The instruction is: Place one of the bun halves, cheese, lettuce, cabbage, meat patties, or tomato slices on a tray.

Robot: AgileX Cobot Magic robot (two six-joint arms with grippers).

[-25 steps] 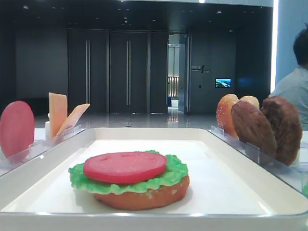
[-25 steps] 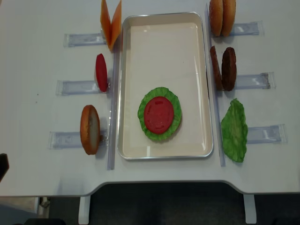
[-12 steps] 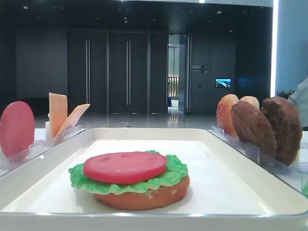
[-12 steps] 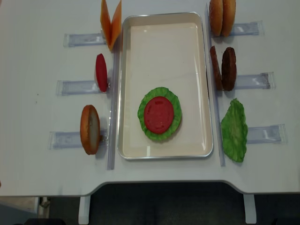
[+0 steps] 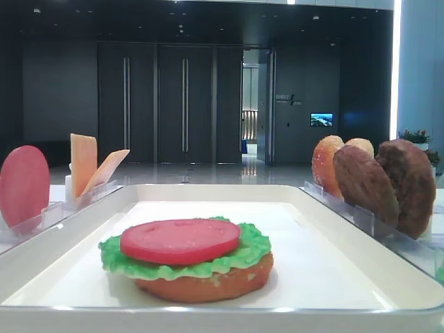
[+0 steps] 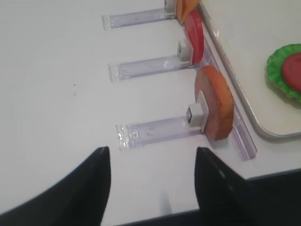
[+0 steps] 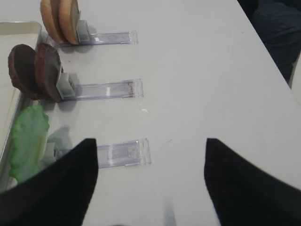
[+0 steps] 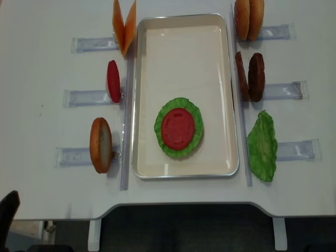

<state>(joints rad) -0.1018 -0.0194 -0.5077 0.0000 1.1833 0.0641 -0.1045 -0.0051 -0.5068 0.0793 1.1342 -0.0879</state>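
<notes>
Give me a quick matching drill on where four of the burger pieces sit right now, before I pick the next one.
Things:
1. flat pinkish-red tomato slice on the stack
2. pair of rough dark brown meat patties
3. thin pale-orange cheese slices
4. single orange-brown bun half standing on edge

Places:
A. left of the white tray, far end
B. on the tray, on green lettuce
C. left of the tray, near end
D. right of the tray, middle holder

Pairs: 1-B, 2-D, 3-A, 4-C
</notes>
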